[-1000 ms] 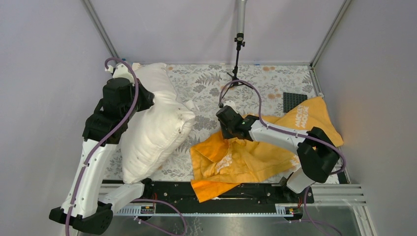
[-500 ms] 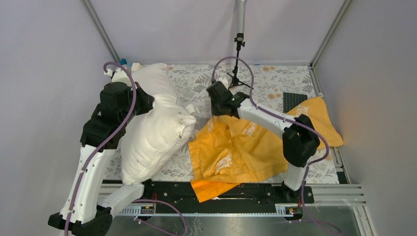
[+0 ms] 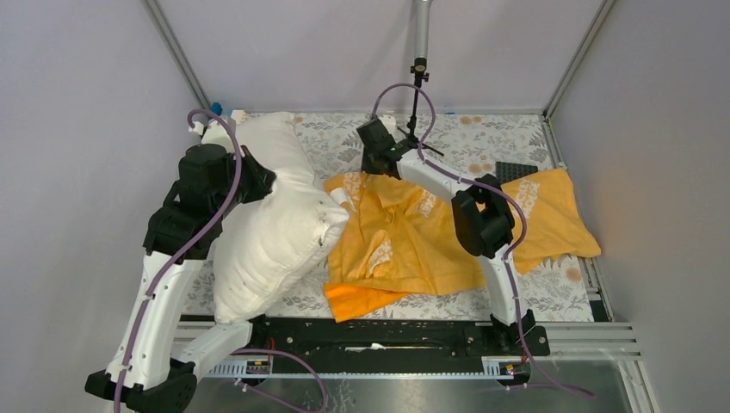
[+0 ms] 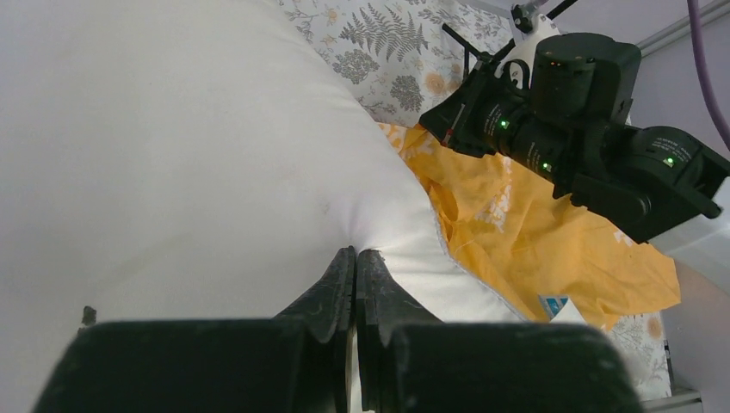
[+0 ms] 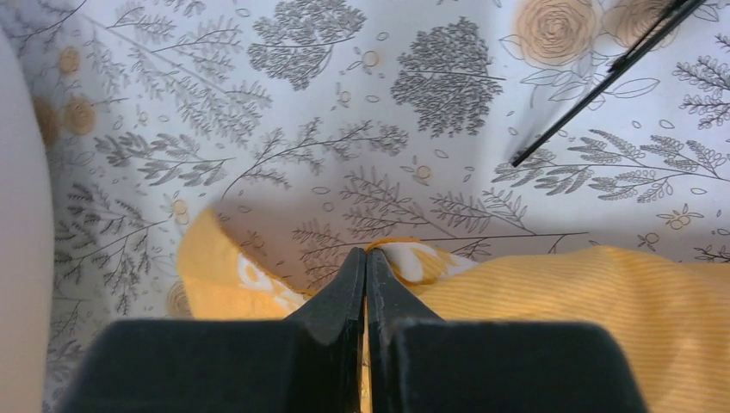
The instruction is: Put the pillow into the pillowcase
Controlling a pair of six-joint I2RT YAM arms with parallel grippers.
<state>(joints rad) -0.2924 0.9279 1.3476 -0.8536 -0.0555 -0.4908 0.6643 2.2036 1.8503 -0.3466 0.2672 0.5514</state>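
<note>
Two tools are at work, each clamped on cloth.

From above, the left tool (image 3: pixel 265 182) is pinched into the left flank of the pillow (image 3: pixel 275 237). The pillow lies on the left of the tabletop (image 3: pixel 491 138), its long axis running near to far. The pillowcase (image 3: pixel 413 245) is spread just to its right, and the pillow's right corner touches the sack's left edge. The right tool (image 3: pixel 376 170) grips the pillowcase's far left edge.

Left wrist view: the jaws are closed on a pucker of white fabric, with orange cloth beyond to the right.

Right wrist view: the jaws are closed on a folded orange-yellow hem above the floral tabletop.

The pillow probably has to travel rightward, corner first. I cannot tell which edge is the mouth.
</note>
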